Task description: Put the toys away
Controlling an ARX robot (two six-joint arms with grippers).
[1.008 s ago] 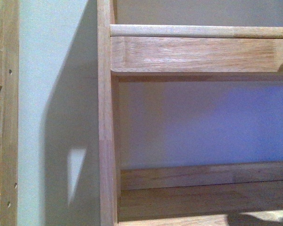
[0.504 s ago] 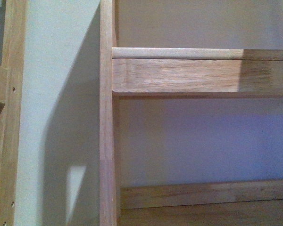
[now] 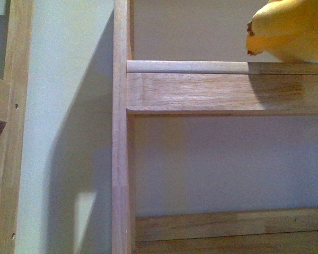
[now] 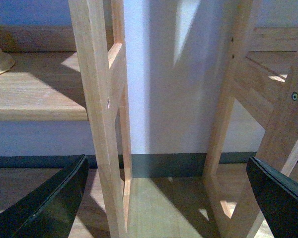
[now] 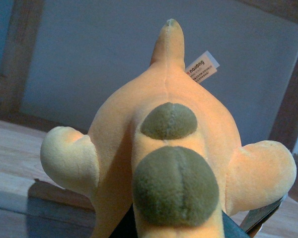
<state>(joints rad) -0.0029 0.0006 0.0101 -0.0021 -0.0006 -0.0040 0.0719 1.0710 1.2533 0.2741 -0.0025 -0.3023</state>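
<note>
The toy, an orange-yellow plush animal [image 5: 169, 163], fills the right wrist view. It has olive-brown round patches, pale rounded limbs and a white tag [image 5: 202, 66]. My right gripper [image 5: 188, 233] is shut on it from below, and only dark finger edges [image 5: 260, 218] show past the plush. In the front view the plush animal [image 3: 291, 32] hangs at the top right, just above the wooden shelf's round rail [image 3: 191, 67]. My left gripper [image 4: 164, 198] is open low near the floor, its dark fingers [image 4: 49, 203] wide apart with nothing between them.
A wooden shelf unit stands against a pale wall, with its upright post [image 3: 121, 127] left of the shelf board [image 3: 201, 92]. A second wooden frame [image 3: 10, 127] stands at the far left. In the left wrist view there are shelf legs [image 4: 102, 124], a low shelf [image 4: 35, 89] and wood floor [image 4: 159, 208].
The plush animal has come into the front view at the top right. The shelf board sits lower in that view than before.
</note>
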